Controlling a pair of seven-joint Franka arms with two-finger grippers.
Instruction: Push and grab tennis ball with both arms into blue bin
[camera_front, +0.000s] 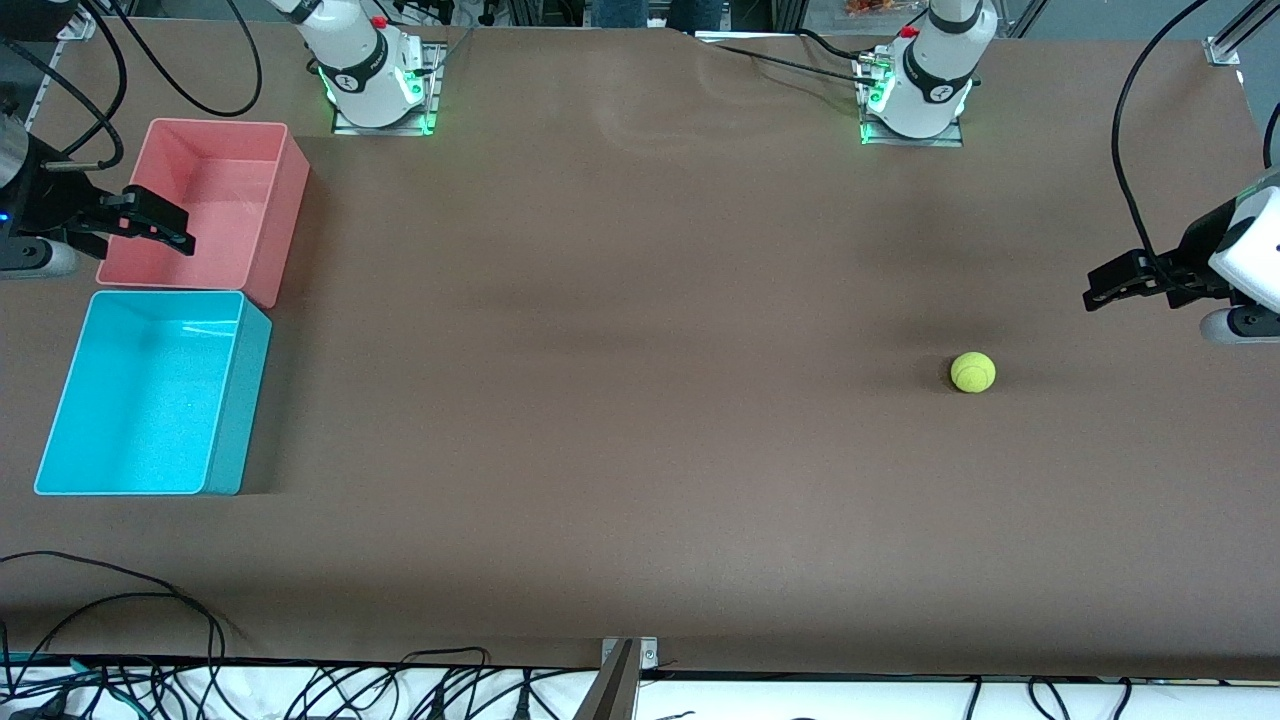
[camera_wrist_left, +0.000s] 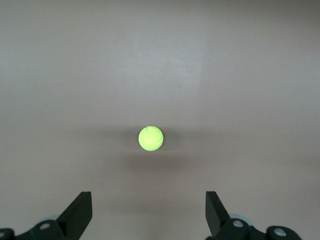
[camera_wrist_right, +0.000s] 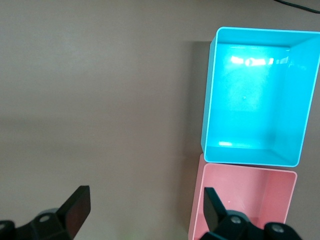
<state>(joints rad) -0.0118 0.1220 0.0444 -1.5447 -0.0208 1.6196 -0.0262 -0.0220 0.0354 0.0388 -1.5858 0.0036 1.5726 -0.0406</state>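
Tennis ball (camera_front: 972, 372) lay alone on bare worktop (camera_front: 640, 450) toward left arm's end, well apart from blue bin (camera_front: 224, 400). Probably light, fuzzy, springy, quick to roll; best nudged gently, then pinched across the widest part. Left claw (camera_front: 1098, 290) spread wide near ball. Right claw (camera_front: 185, 232) spread over pink bin (camera_front: 290, 200), waiting.

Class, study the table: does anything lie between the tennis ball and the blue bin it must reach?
Nothing visible does. The tennis ball sits toward the left arm's end, the blue bin at the right arm's end, with bare table between them. The pink bin stands beside the blue one, off that path.
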